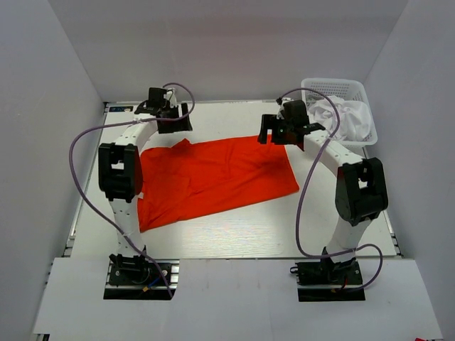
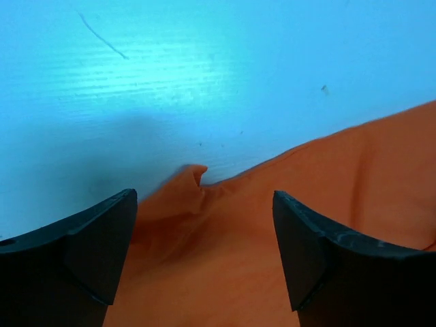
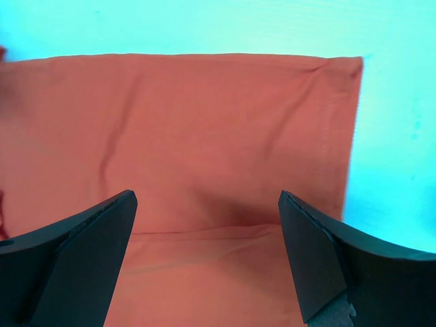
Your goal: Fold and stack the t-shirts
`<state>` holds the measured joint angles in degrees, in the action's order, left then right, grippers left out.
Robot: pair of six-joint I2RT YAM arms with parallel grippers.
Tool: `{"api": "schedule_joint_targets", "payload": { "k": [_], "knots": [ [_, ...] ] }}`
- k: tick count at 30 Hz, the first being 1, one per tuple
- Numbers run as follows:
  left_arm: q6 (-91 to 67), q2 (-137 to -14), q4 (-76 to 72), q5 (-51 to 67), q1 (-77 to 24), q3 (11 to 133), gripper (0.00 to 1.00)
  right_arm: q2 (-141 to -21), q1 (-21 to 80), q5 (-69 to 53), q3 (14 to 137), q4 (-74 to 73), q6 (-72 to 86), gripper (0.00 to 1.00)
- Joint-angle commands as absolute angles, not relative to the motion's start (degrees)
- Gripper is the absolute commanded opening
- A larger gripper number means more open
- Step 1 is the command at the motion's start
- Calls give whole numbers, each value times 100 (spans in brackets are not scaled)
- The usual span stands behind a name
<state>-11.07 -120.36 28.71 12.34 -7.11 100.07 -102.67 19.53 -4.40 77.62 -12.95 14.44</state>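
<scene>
The orange-red t-shirt [image 1: 213, 177] lies spread across the middle of the table with some wrinkles and a folded layer. My left gripper [image 1: 176, 122] is open above the shirt's far left corner. In the left wrist view that bunched corner [image 2: 194, 178] pokes up between the wide black jaws of the left gripper [image 2: 203, 197]. My right gripper [image 1: 272, 135] is open over the shirt's far right edge. In the right wrist view a fold line of the t-shirt [image 3: 204, 136] runs between the jaws of the right gripper [image 3: 206, 195]. A white t-shirt [image 1: 343, 117] lies crumpled in the basket.
A white plastic lattice basket [image 1: 334, 87] stands at the table's far right corner, just behind the right arm. White walls enclose the table on three sides. Purple cables loop off both arms.
</scene>
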Motion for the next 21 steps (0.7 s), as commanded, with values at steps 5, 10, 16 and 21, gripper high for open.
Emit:
{"api": "schedule_joint_targets", "payload": {
  "k": [5, 10, 16, 21],
  "knots": [
    [-149, -12488, 3419, 1336, -791, 10335, 76, -10810, 1679, -589, 8780, -1811, 1152, 90],
    [-219, -12849, 3357, 1311, -791, 10477, 61, -10854, 1573, -677, 8719, -1740, 1160, 90],
    [-527, -13034, 3173, 967, -791, 10635, 6, -10854, 1477, -922, 8499, -1652, 1257, 90],
    [-414, -12895, 3016, 1072, -791, 10767, 0, -10802, 1441, -1037, 8359, -1626, 1266, 90]
  ]
}}
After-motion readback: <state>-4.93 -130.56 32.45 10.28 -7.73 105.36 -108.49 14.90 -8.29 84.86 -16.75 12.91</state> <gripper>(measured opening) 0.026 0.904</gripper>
